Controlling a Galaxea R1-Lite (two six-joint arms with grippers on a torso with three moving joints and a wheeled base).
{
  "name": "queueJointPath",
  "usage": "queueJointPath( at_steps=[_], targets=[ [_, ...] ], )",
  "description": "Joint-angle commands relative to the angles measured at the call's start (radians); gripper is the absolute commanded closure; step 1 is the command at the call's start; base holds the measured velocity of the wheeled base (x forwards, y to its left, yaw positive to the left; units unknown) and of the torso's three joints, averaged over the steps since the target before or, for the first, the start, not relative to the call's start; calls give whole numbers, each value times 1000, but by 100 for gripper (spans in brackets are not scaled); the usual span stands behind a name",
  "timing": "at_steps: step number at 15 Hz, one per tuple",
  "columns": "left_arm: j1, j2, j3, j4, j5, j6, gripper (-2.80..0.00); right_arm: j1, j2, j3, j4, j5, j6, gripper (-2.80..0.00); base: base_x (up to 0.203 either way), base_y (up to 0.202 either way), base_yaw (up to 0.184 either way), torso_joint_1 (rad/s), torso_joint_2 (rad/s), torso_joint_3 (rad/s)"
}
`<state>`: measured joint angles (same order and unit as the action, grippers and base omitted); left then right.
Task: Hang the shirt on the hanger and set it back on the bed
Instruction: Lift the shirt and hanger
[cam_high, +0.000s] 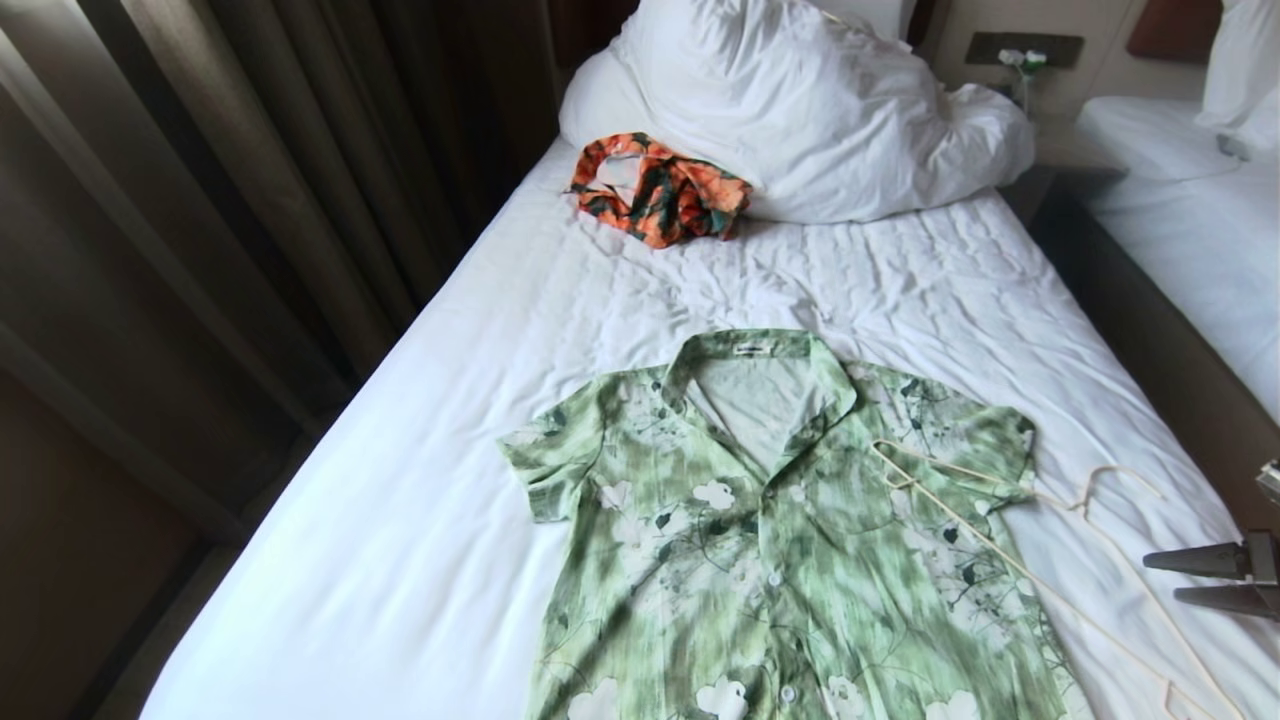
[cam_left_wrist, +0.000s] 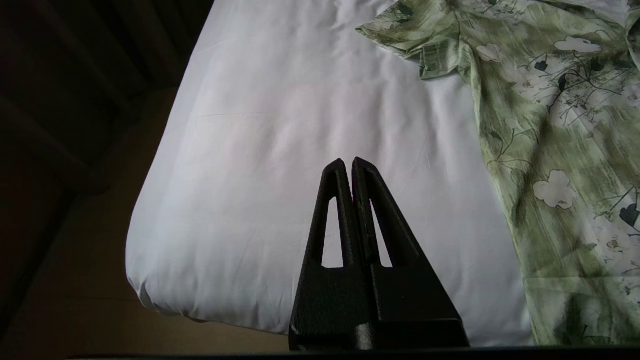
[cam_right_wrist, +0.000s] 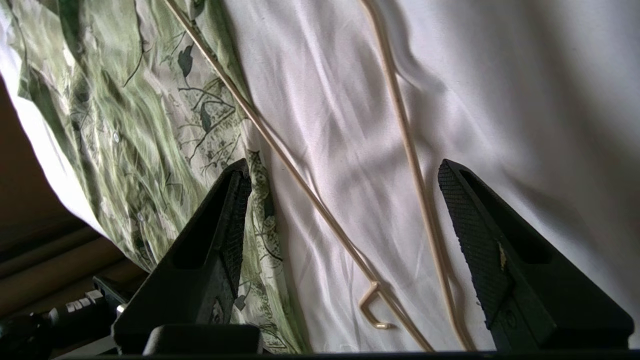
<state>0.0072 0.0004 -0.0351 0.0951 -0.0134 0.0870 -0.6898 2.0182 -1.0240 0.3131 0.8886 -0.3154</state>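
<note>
My left gripper (cam_left_wrist: 348, 162): my black fingers are pressed tight together and hold nothing. It hangs over the bare white sheet near the foot corner of the bed, beside the shirt.

My right gripper (cam_right_wrist: 342, 172): my two black fingers are spread wide apart. They hover just above the hanger, one finger on each side of its two thin bars. They pinch nothing.

Hanger (cam_high: 1010, 520): it is a thin cream-white wire clothes hanger. It lies flat on my right side. One end rests on top of the shirt's sleeve and chest. The hook and the rest lie on the sheet.

Shirt (cam_high: 770, 560): it is a short-sleeved light green shirt with white flowers and dark leaves. It lies flat and face up on the bed (cam_high: 420, 470), a big one with a wrinkled white sheet. The collar points to the pillows.

Far end: a crumpled orange and dark green cloth (cam_high: 660, 190) sits by a big white pillow (cam_high: 800, 110).

How far along: I think this is the start. The hanger is not inside the shirt yet. I must grab the hanger, slide it in, and lay it all back on the bed.
</note>
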Motion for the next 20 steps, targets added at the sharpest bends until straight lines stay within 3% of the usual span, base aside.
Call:
queueJointPath(
  at_steps=[1,6,10,15,20],
  targets=[
    [0,0,0,1,0,0,0,-1,36,4,1,34,-35,-280,0,0,0,0,0,0],
    [0,0,0,0,0,0,0,4,102,-4,-6,64,-136,-280,0,0,0,0,0,0],
    [0,0,0,0,0,0,0,27,119,-3,-18,142,-141,-280,0,0,0,0,0,0],
    [0,0,0,0,0,0,0,101,170,43,-206,148,-132,-280,0,0,0,0,0,0],
    [0,0,0,0,0,0,0,135,167,62,-255,148,-128,-280,0,0,0,0,0,0]
  ],
)
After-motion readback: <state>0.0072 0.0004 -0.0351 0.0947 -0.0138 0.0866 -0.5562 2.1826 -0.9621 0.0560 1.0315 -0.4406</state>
